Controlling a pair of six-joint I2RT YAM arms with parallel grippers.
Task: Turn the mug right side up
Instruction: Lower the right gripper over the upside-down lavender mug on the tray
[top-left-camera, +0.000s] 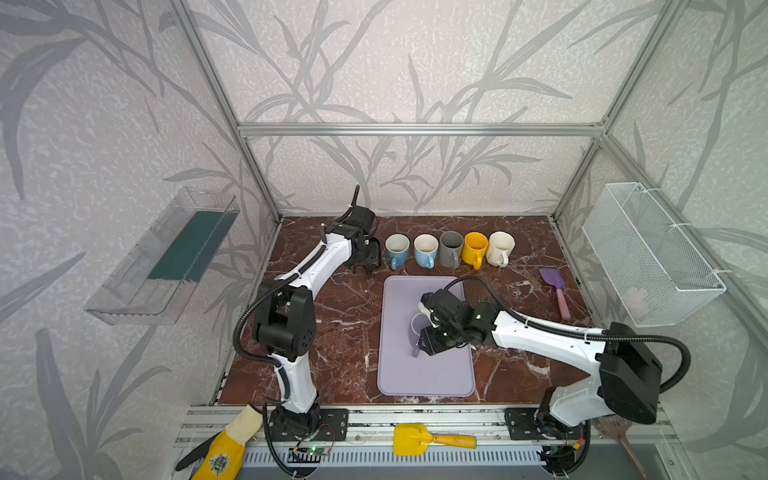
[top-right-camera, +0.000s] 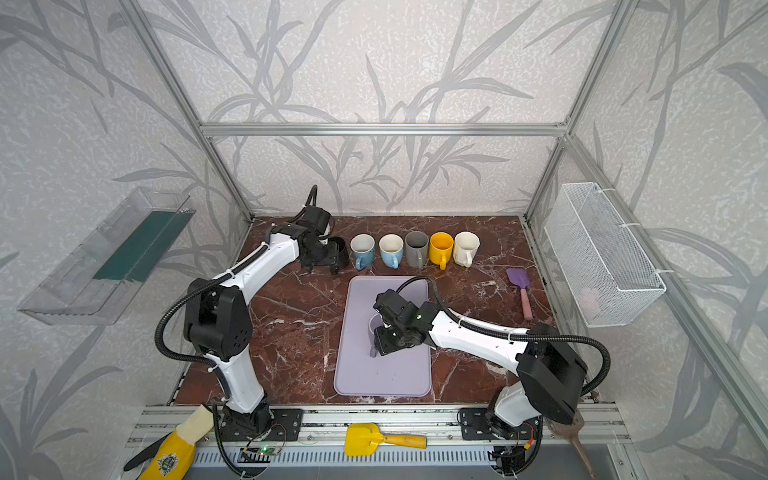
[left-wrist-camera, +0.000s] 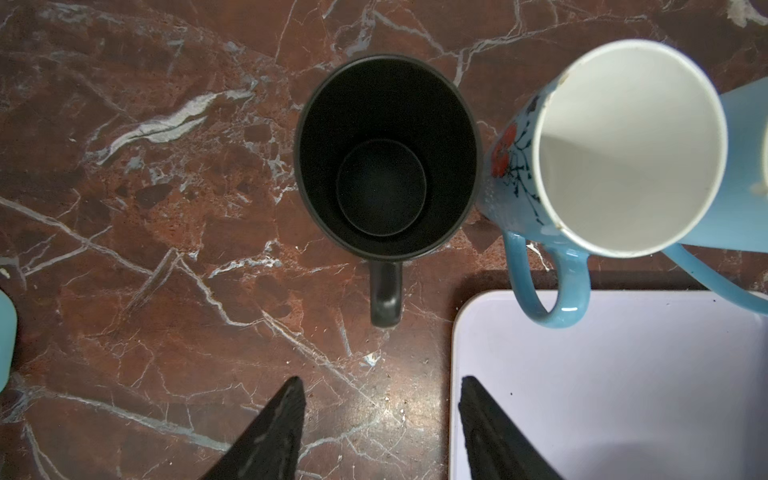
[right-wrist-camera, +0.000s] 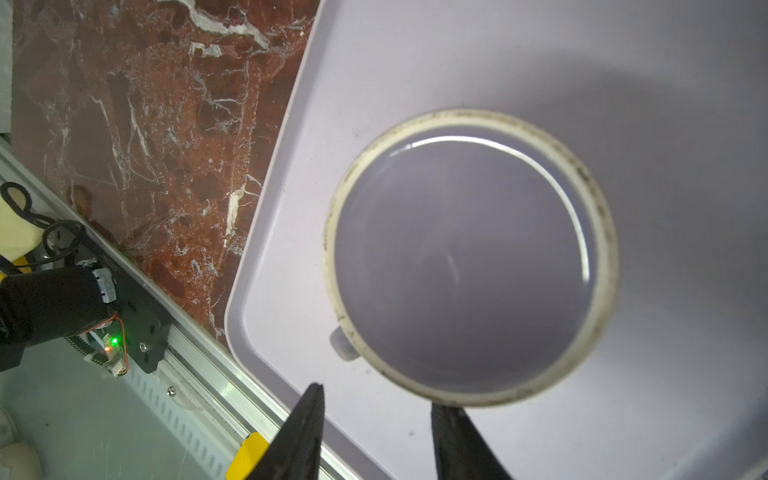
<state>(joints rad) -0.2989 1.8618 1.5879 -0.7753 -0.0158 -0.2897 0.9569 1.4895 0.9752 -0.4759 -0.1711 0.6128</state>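
Lavender mug (right-wrist-camera: 465, 257) stands base-up on the smooth lavender tray (right-wrist-camera: 415, 62), inward of its rounded raised edge, with bare tray all round. Cream foot ring is unglazed and scuffed. Right tool (right-wrist-camera: 378, 397) hovers beside the ring, jaws partly apart, empty. Left tool (left-wrist-camera: 382, 378) — jaws apart, empty — hangs over the marbled tabletop (left-wrist-camera: 124, 249) near a matte black mug (left-wrist-camera: 386, 153).

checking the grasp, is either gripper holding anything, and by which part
Nothing is held: right gripper is open near the upside-down mug, left gripper open near the black mug.

Mug (top-left-camera: 417, 326) half behind right hand (top-left-camera: 419, 348)
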